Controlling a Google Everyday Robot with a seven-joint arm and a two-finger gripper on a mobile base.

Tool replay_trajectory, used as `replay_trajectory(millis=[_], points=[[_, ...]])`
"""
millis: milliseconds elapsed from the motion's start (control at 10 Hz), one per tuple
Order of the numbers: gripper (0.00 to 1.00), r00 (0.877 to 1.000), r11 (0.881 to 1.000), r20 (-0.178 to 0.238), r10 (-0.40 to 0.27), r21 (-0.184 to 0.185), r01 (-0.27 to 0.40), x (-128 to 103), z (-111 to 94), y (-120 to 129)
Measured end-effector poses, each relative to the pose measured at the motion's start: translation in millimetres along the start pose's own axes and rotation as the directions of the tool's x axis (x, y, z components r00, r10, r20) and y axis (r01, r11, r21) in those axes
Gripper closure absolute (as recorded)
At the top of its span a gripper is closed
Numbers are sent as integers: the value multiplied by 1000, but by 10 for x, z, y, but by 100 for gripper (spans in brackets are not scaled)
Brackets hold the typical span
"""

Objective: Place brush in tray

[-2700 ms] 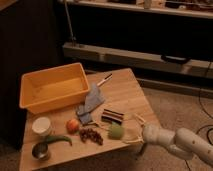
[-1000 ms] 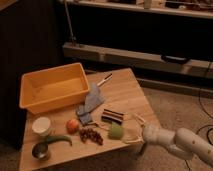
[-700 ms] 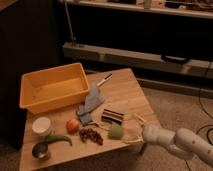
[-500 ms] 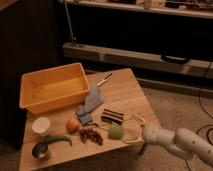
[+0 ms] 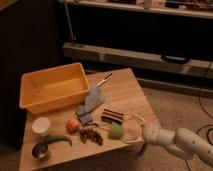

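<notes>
The brush (image 5: 112,116) is a dark, striped oblong lying flat near the right front of the wooden table (image 5: 127,95). The orange tray (image 5: 52,90) stands at the table's back left and nothing shows inside it. My gripper (image 5: 130,129) reaches in from the lower right on a white arm, low over the table's front right edge. It is just right of and in front of the brush and next to a pale green fruit (image 5: 116,131). Its fingers are spread and hold nothing.
A blue cloth (image 5: 90,102) lies between tray and brush. A slim white stick with a dark tip (image 5: 103,80) lies behind it. At the front left are an apple (image 5: 73,125), grapes (image 5: 91,135), a green chili (image 5: 59,139), a white cup (image 5: 41,125) and a metal bowl (image 5: 40,150). A dark shelf unit (image 5: 150,55) stands behind.
</notes>
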State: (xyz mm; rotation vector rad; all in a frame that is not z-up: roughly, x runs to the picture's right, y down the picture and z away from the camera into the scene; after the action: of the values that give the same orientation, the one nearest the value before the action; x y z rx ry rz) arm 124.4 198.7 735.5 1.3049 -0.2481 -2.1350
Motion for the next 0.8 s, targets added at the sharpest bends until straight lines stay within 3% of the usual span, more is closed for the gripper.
replay_trajectory(millis=[600,800], points=[[20,1000,1000,3,-5,1,5,7,-4,0],[20,996,996,34,-86,35,85,124,71,57]])
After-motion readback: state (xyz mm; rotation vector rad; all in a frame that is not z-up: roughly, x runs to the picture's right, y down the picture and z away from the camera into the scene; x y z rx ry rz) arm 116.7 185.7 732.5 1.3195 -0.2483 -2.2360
